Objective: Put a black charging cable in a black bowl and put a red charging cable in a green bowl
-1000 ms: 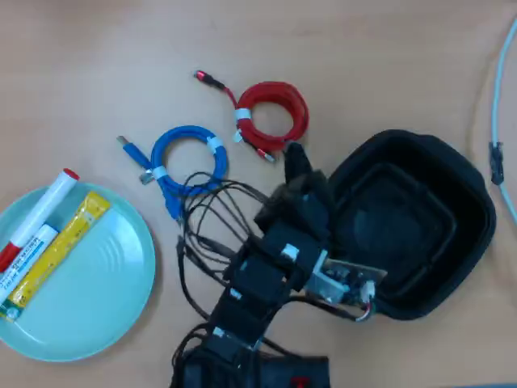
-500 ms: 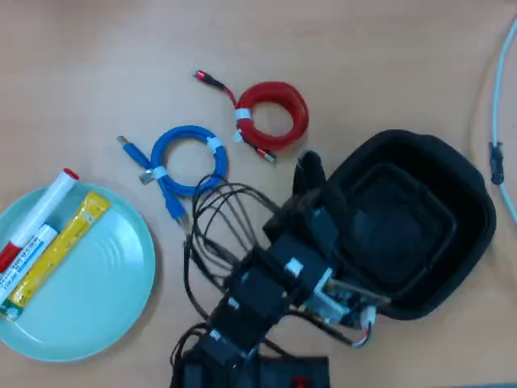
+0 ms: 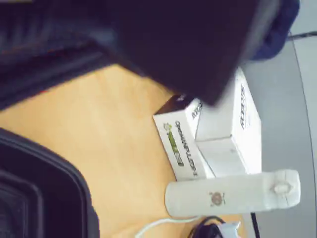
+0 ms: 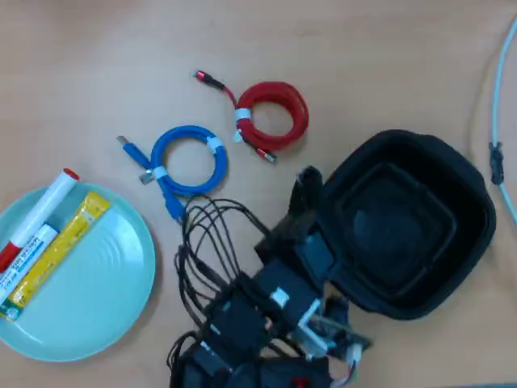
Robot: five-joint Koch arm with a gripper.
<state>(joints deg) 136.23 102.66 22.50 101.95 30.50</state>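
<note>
In the overhead view the red charging cable [image 4: 273, 113] lies coiled on the table, with a white tie on it. The black bowl [image 4: 452, 242] sits at the right, and its dark inside shows nothing distinct. At the left the green bowl [image 4: 105, 299] holds a marker and a yellow packet. My gripper [image 4: 307, 183] hovers at the black bowl's left rim, below the red coil; only one dark tip shows. I cannot pick out the black charging cable. The wrist view shows a blurred dark jaw and the black bowl's rim [image 3: 49, 178].
A blue coiled cable [image 4: 187, 160] lies left of the red one. Thin black wire loops [image 4: 206, 242] spread beside the arm toward its base. A pale cable [image 4: 497, 121] runs along the right edge. White boxes [image 3: 208, 144] and a white bottle [image 3: 233, 194] stand beyond the bowl.
The arm has drawn back toward its base. The gripper tip slid from beside the red coil down to the black bowl's left rim. The cables on the table stayed put.
</note>
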